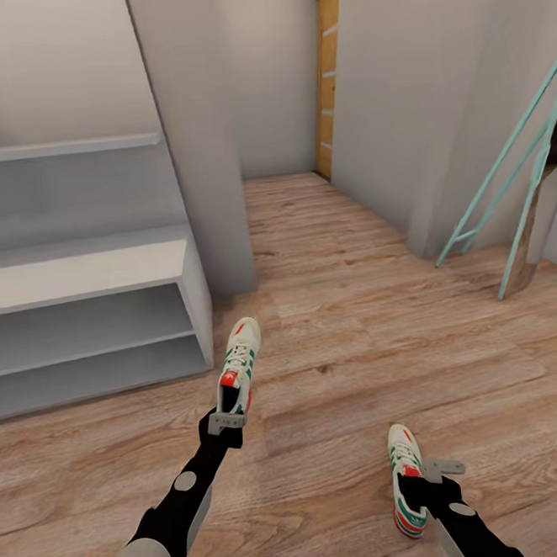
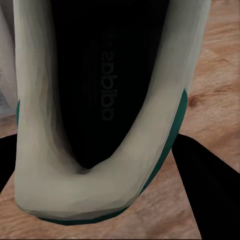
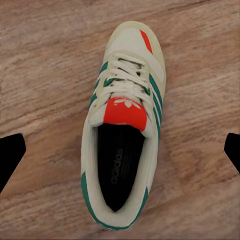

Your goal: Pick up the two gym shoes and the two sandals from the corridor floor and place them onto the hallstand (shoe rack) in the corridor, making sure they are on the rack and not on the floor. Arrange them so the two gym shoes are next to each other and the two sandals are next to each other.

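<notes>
Cream-white low sneakers with green side stripes and red-orange tongues are showing in two places in the head view: one gym shoe (image 1: 238,364) is sitting at the tip of the left gripper (image 1: 227,421), just off the near corner of the pale grey-white hallstand (image 1: 83,270) with its bench top and open tiers, and the other gym shoe (image 1: 406,478) is lying on the light brown wood-grain plank floor (image 1: 332,308) beside the right gripper (image 1: 439,471). Through the left wrist camera the heel collar of the first shoe (image 2: 100,165) is looming very close, with dark fingers (image 2: 210,195) flanking it on both sides; whether they are actually clamping it I cannot tell. Through the right wrist camera the second shoe (image 3: 125,125) is resting flat on the planks, the dark fingertips (image 3: 10,155) standing wide apart and well clear of it.
</notes>
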Controlling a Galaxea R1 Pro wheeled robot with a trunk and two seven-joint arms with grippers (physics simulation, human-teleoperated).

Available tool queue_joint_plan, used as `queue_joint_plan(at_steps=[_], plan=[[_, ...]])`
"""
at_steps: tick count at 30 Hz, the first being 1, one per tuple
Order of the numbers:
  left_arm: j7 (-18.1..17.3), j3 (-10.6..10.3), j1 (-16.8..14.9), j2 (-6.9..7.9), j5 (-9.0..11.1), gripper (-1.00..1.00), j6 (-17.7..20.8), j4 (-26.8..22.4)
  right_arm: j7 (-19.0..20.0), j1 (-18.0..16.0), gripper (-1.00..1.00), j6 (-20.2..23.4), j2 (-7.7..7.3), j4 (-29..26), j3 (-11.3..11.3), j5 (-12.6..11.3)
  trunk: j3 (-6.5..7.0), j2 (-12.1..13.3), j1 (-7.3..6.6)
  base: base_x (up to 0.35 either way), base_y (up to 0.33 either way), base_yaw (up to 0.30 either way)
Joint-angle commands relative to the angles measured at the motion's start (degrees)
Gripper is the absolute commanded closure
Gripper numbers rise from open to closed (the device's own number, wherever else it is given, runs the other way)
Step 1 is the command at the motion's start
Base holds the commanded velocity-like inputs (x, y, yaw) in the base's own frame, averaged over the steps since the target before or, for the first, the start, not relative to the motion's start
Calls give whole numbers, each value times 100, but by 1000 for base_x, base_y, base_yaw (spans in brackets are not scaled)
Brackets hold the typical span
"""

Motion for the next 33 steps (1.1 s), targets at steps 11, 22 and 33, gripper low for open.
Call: queue_joint_plan(at_steps=[11, 22, 33], plan=[[-29, 49, -3, -8, -51, 100, -21, 5, -4, -3, -100, -3, 3, -5, -28, 52, -338, -17, 27, 0, 0, 135], [-29, 49, -6, -8, -51, 100, -21, 5, -4, -3, -100, -6, 3, -9, -30, 51, -682, -32, 55, 0, 0, 4], [-29, 44, -1, -8, -51, 100, -27, 13, -4, -3, -100, -30, -11, -9, -30, 51, -1026, -46, 83, 0, 0, 0]])
